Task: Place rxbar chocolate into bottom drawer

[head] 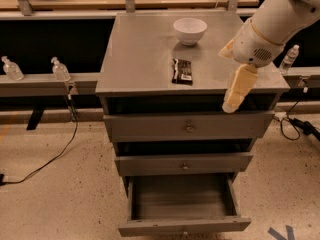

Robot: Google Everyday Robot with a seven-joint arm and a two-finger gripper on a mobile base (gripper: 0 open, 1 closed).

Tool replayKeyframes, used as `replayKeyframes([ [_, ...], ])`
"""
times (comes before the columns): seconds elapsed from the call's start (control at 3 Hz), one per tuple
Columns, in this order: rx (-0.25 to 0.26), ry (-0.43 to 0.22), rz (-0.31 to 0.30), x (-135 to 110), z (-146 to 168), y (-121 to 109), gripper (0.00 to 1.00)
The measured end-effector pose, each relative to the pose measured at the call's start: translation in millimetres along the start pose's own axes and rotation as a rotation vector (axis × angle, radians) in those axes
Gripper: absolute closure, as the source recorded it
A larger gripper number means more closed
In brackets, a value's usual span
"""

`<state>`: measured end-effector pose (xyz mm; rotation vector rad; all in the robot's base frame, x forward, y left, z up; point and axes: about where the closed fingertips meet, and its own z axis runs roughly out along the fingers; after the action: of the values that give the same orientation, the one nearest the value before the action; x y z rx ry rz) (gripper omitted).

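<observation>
The rxbar chocolate point(182, 71) lies flat on the grey cabinet's counter point(135, 49), just in front of the white bowl point(190, 30). The gripper point(236, 90) hangs at the counter's front right edge, apart from the bar. The bottom drawer point(184, 226) stands pulled out

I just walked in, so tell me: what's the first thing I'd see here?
The big white robot arm at the upper right grabs the eye, with its gripper hanging down near the front right edge of the grey cabinet. Next is the bottom drawer, which stands wide open below the two shallower drawers. On the cabinet top lie the black rxbar chocolate and, behind it, a white bowl.
</observation>
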<state>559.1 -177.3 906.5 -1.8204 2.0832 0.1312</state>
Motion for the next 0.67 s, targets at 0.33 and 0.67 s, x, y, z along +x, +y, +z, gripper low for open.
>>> replayKeyframes([
  [0.33, 0.031, -0.079, -0.020, -23.6, 25.9, -62.3, 0.00],
  [0.67, 0.091, -0.152, -0.013, -43.5, 39.3, -110.0, 0.00],
])
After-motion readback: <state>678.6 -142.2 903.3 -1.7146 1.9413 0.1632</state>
